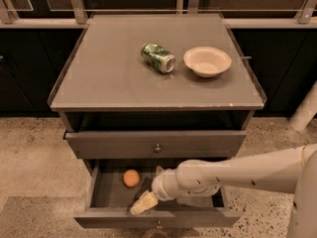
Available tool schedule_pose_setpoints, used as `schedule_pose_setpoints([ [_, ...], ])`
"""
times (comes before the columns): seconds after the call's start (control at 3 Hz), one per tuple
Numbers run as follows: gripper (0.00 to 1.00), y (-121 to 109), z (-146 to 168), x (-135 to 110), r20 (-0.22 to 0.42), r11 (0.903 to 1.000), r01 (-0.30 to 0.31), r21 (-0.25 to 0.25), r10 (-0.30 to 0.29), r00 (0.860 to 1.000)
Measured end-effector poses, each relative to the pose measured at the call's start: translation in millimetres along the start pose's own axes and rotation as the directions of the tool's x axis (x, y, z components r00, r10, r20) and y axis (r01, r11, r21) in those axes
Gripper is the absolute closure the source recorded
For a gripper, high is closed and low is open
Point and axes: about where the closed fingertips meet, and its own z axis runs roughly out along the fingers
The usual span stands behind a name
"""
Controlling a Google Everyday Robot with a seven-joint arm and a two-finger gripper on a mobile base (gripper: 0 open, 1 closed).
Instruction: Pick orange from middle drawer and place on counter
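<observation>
Orange (131,178): lower left, on middle drawer (110,195) floor.
Hand (144,202): just beside it, lower right; grip open.
Approach: centre over fruit first.
</observation>
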Motion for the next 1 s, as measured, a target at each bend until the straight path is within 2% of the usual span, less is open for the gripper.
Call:
schedule_pose_setpoints([
  [0.33, 0.0, -14.0, 21.7, -1.5, 0.05, 0.9992, -0.021, 0.033, 0.019, 0.999],
  [0.67, 0.0, -14.8, 24.9, 0.0, 0.053, 0.9991, -0.027, 0.034, 0.025, 0.998],
  [1.0, 0.0, -17.7, 30.7, 8.8, 0.035, 0.9968, -0.058, 0.054, 0.056, 0.998],
])
